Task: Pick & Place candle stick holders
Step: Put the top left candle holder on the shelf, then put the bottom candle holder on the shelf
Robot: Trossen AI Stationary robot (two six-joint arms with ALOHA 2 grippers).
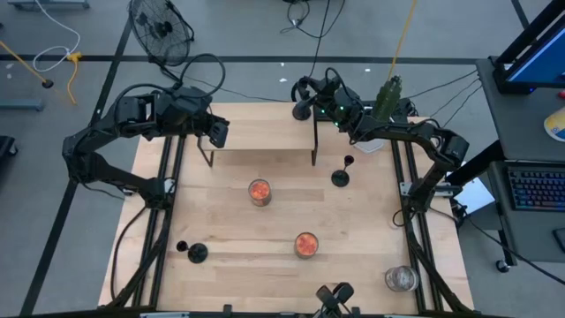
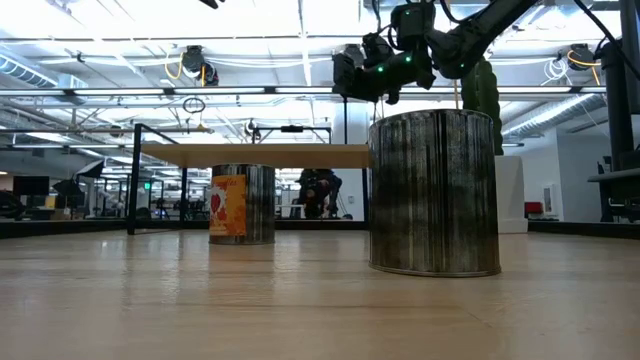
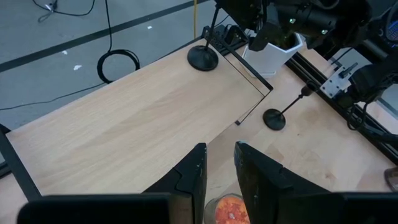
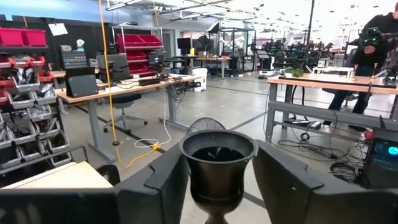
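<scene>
Three black candle stick holders show. One stands with its round base (image 1: 303,110) at the far right corner of a raised wooden shelf (image 1: 260,124), and its cup (image 4: 217,155) sits between the fingers of my right gripper (image 1: 311,91). The second (image 1: 341,177) stands on its base on the table right of the shelf and also shows in the left wrist view (image 3: 274,118). The third (image 1: 196,253) is at the near left. My left gripper (image 3: 221,168) is open and empty over the shelf's left end (image 1: 216,132). My right gripper has the holder's small cup (image 4: 186,163) between its two fingers, one on each side of the cup's rim. The fingers come about level from the table's right. The holder stands upright, its base (image 3: 203,59) on or just above the shelf top; I cannot tell which.
Two glass jars with orange contents (image 1: 259,192) (image 1: 305,245) stand mid-table, and a clear glass jar (image 1: 401,279) stands at the near right. A potted plant (image 1: 388,93) is at the far right behind the right arm. The shelf stands on thin black legs (image 1: 314,146).
</scene>
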